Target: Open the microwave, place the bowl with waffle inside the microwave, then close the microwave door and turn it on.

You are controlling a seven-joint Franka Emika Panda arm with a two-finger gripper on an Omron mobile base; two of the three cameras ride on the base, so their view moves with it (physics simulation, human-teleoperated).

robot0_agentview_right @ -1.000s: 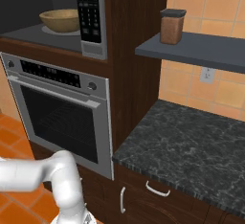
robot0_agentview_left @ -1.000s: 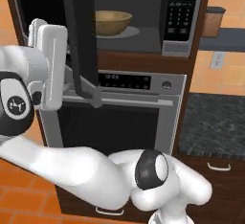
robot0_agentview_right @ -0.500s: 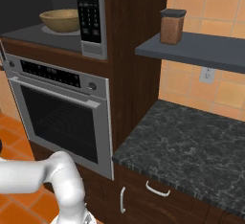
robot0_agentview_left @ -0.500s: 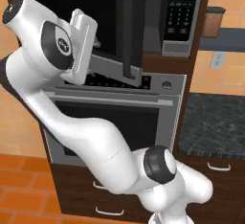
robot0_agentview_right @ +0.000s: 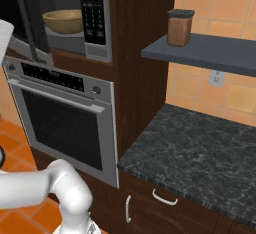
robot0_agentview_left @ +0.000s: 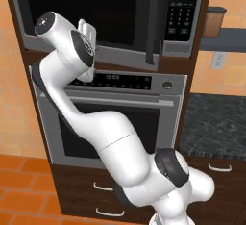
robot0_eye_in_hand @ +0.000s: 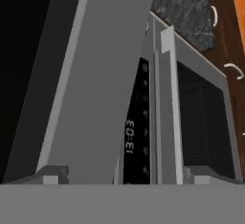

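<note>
The microwave door (robot0_agentview_left: 91, 17) stands nearly shut with the gripper (robot0_eye_in_hand: 124, 177) pressed up at its lower edge; a glancing push could slide off the frame and leave it ajar. Jaws spread wide, holding nothing. The elbow arcs low before the oven. The bowl (robot0_agentview_right: 63, 21) sits inside the microwave (robot0_agentview_right: 95, 20).

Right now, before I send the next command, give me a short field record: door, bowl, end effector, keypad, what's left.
door: nearly shut, still ajar; gap shows in right base view
bowl: inside microwave, seen through the gap
waffle: cannot tell
end effector: open, holding nothing, close against lower door edge
keypad: untouched, right of door
oven: below microwave, closed
left to do: finish closing door, then turn it on
</note>
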